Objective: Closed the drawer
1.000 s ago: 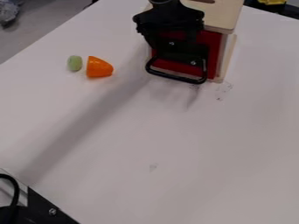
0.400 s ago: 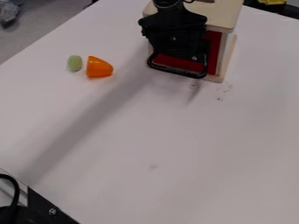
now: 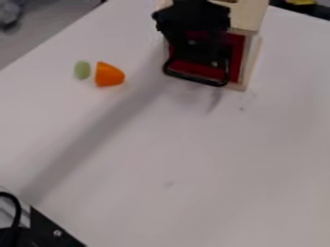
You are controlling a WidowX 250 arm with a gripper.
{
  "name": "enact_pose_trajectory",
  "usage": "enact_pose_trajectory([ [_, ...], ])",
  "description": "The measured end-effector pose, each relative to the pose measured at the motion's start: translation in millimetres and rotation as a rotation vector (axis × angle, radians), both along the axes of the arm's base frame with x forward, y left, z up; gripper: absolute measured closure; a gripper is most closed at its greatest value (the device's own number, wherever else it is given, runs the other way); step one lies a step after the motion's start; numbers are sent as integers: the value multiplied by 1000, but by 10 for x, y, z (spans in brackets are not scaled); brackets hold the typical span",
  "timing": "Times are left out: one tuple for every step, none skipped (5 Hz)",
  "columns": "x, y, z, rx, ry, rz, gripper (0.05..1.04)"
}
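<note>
At the near left corner, a black bracket with a screw is seen beside a looped black cable; beyond them a white table is spread across most of the view, marked by a faint smudge near its middle and crossed by a long, soft shadow slanting up from the lower left towards a wooden box; farther back, right of centre, a black handle is set low across the red front of the drawer, which is framed by the pale wooden box near the top edge; to the left of the box, well apart from it, an orange piece, rounded at one end, is placed just beside a small pale green oval; in front of the drawer and above its handle, the black gripper is hung down from the top edge, partly covering the red front; whether it is open, closed or gripping the handle cannot be told; at the far right corner, something yellow is partly seen beyond the table.
</note>
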State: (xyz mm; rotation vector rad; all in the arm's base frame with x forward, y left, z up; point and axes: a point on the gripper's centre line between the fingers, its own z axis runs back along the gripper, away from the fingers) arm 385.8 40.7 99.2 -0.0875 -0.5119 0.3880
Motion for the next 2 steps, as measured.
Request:
enact_pose_trajectory([
  [-105, -68, 226, -21, 0, -45, 85],
  [-223, -89, 344, -13, 55, -84, 85],
])
